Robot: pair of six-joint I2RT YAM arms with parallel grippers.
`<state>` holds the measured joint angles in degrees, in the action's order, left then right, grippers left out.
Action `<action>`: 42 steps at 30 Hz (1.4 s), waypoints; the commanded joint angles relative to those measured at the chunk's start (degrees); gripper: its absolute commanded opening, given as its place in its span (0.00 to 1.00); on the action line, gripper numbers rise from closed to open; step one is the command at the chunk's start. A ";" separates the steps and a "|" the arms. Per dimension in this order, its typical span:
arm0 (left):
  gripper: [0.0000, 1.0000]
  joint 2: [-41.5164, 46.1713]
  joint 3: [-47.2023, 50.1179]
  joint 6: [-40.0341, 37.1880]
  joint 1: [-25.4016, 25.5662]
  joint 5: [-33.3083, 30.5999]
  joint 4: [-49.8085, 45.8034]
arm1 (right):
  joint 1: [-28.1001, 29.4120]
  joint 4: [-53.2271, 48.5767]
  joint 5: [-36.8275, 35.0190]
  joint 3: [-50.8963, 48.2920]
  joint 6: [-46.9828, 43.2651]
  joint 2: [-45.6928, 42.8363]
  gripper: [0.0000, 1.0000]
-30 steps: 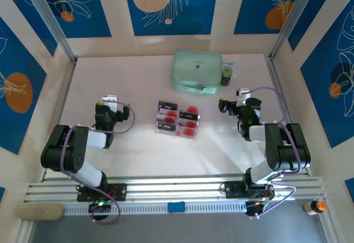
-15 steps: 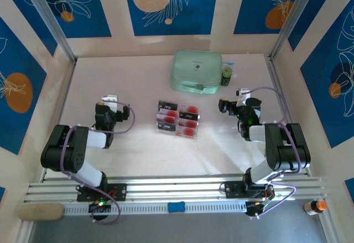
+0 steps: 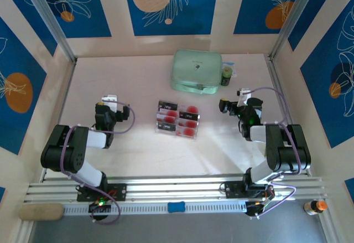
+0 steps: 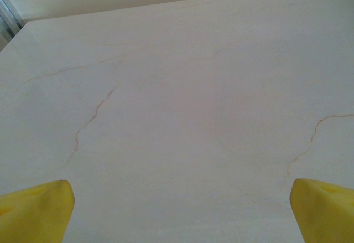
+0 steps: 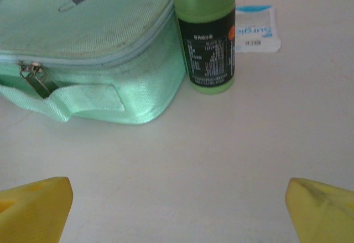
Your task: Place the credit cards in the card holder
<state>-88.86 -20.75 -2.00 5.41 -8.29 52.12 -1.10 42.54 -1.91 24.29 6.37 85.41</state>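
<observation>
Several credit cards [image 3: 178, 118], pale with red circles and black bands, lie in a clear plastic tray [image 3: 157, 130] at the table's middle. The card holder is in view. My left gripper [image 3: 109, 100] hovers over the table to the left of the tray. It is open, its yellow fingertips [image 4: 38, 210] wide apart over bare tabletop. To the right of the tray my right gripper [image 3: 239, 96] is also open with nothing between its fingertips [image 5: 321, 210], and it faces the back of the table.
A mint-green zip case [image 3: 196, 71] [image 5: 83, 44] lies at the back centre. A green bottle [image 3: 226, 77] [image 5: 206, 32] stands upright against its right side, with a small white sachet [image 5: 254, 30] behind it. Walls and metal posts close in the table.
</observation>
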 commanded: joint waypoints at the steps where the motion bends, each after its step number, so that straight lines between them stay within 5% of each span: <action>1: 1.00 4.58 -3.12 0.22 -0.49 -1.29 -7.02 | 0.66 -11.42 -1.27 3.07 0.58 -7.86 0.99; 9: 1.00 15.17 -11.55 5.12 -0.41 -3.77 -28.52 | -2.43 -44.38 -5.34 13.45 24.06 -21.05 0.99; 16: 1.00 19.84 -25.21 24.12 -0.23 2.74 -57.41 | -3.28 -54.04 12.43 14.81 26.94 -26.91 0.99; 22: 1.00 19.96 -25.74 31.33 3.50 5.67 -71.45 | 4.15 -62.16 19.84 14.99 24.70 -26.26 0.93; 31: 1.00 16.05 -22.24 31.82 14.36 0.11 -76.17 | 30.01 -72.76 0.16 14.77 19.76 -22.16 0.90; 42: 1.00 5.58 -25.87 32.15 19.71 -2.19 -76.73 | 43.33 -78.51 -14.45 23.09 19.63 -7.06 0.91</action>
<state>-81.87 -43.86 29.74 23.75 -8.43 -23.18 40.38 -31.97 -10.02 43.79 26.98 75.11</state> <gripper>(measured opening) 0.998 0.909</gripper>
